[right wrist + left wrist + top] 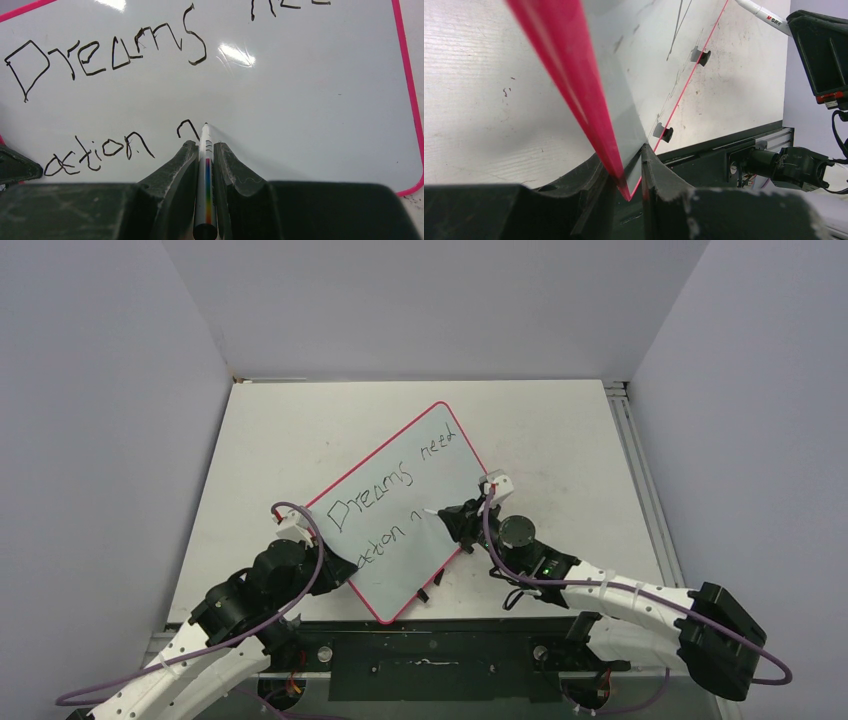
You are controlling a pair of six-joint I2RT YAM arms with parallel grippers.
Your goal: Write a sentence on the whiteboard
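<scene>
Whiteboard (624, 100) edge-on l. wrist, sentence (131, 56) r. wrist

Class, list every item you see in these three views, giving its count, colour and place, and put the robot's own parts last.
walls: three, pale grey, enclosing the scene
table: one, scuffed white, inside the walls
whiteboard: one, white with pink-red rim, skewed on the table
sentence: two rows, black, on the whiteboard, starting "Dreams need"
marker: one, white with rainbow stripe, tip at the whiteboard
feet: two, black, along the whiteboard's lower right edge
left gripper: one, black, shut on the whiteboard's edge
right gripper: one, black, shut on the marker
</scene>
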